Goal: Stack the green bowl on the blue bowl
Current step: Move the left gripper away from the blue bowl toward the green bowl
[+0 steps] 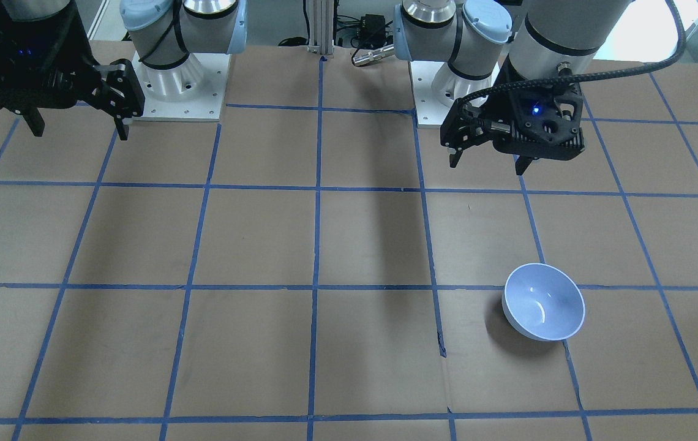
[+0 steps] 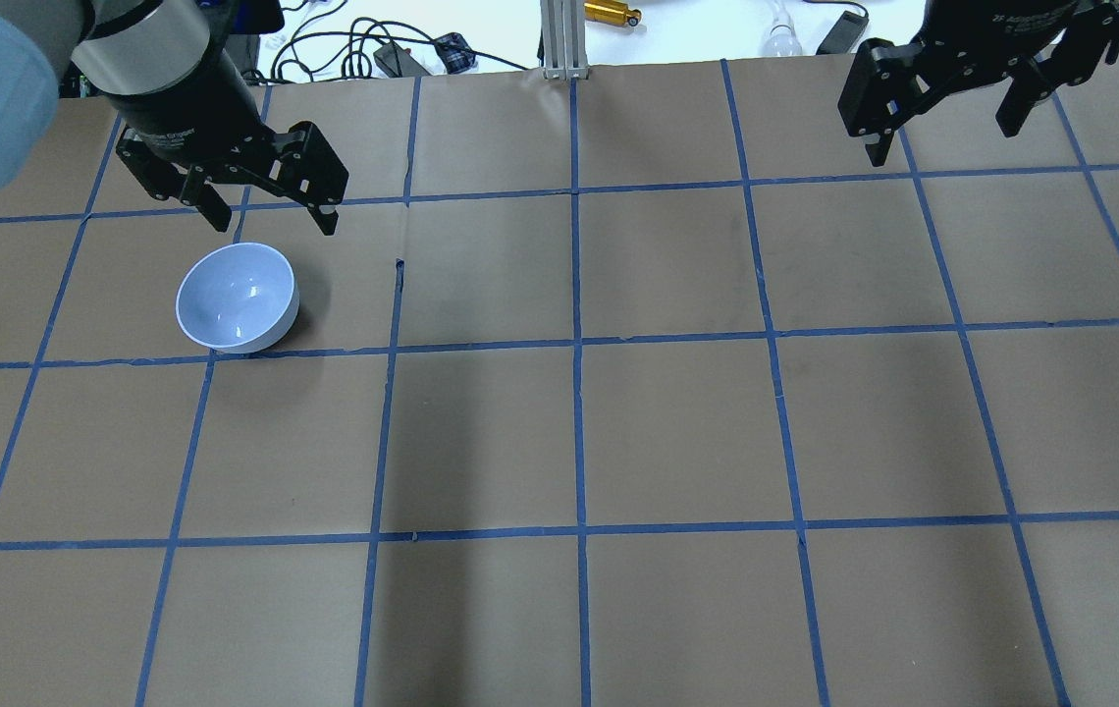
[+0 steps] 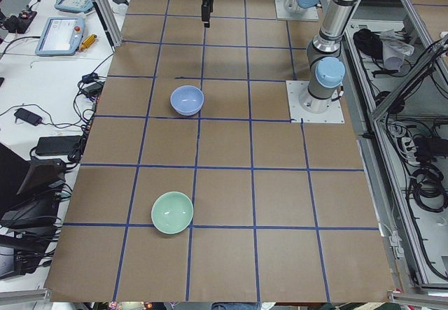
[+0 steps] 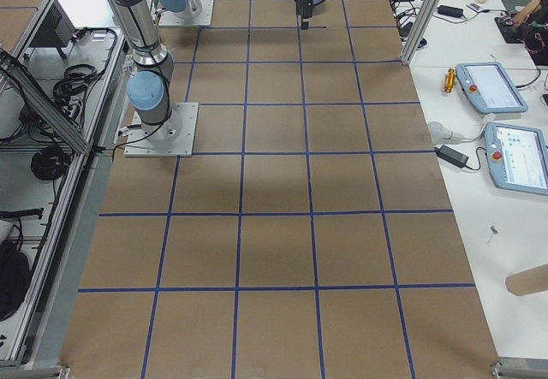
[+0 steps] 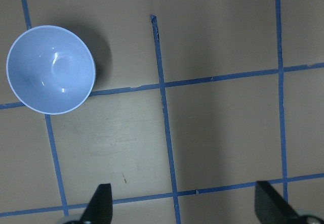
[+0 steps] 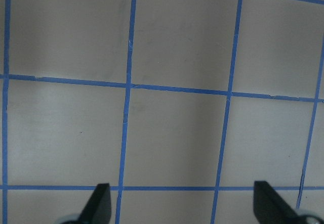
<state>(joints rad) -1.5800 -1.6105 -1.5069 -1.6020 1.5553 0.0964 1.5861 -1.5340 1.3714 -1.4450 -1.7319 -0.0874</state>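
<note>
Brown-paper table (image 2: pixel 677 432), blue tape grid (image 2: pixel 576 344), evenly lit, soft shadows across middle. Your teach pendants (image 4: pixel 490 86) lie on white side bench (image 4: pixel 505 233) beside table; black cables (image 3: pixel 422 177) coil in aluminium-framed bay at opposite edge.

We find the blue bowl (image 1: pixel 544 301) upright on the table (image 1: pixel 263 245), in the robot's left half, toward the operators' side. The green bowl (image 3: pixel 172 212) stands well apart from it, farther toward the table's left end. The left gripper (image 1: pixel 487 166) hangs above the table, seemingly on the blue bowl's robot side. The right gripper (image 1: pixel 79 133) hangs over the right half.
</note>
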